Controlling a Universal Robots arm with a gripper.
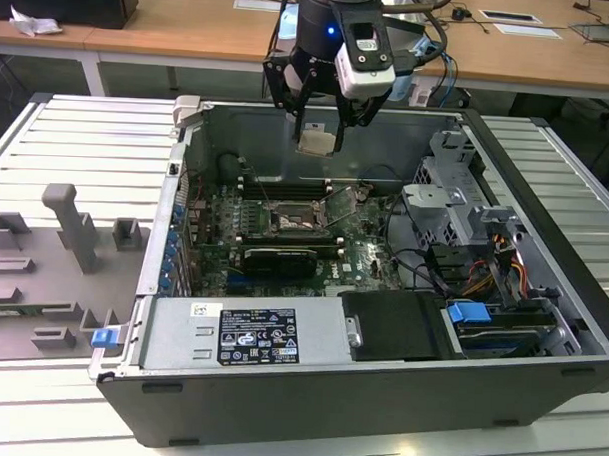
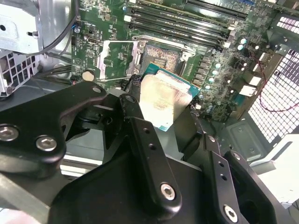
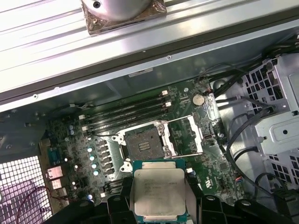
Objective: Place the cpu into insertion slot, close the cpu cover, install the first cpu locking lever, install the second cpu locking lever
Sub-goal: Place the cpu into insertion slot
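My gripper (image 1: 318, 138) hangs above the back of the open computer case, shut on the cpu (image 1: 317, 140), a flat square chip with a pale silver top. In both wrist views the cpu (image 3: 159, 193) (image 2: 166, 100) sits flat between the black fingers (image 2: 135, 112). Below it on the green board lies the insertion slot (image 3: 142, 147) (image 2: 161, 58) (image 1: 290, 222), dark, bare and uncovered. The cpu cover (image 3: 184, 137) (image 2: 117, 58), a silver frame plate, is swung open beside the slot. The chip is well above the slot and apart from it.
Long memory slots (image 3: 126, 114) run beside the socket. A long black expansion card (image 1: 278, 259) lies in front of it. A metal drive cage (image 1: 455, 208) with cables stands at the exterior view's right. A grey fixture (image 1: 64, 230) sits outside the case at the left.
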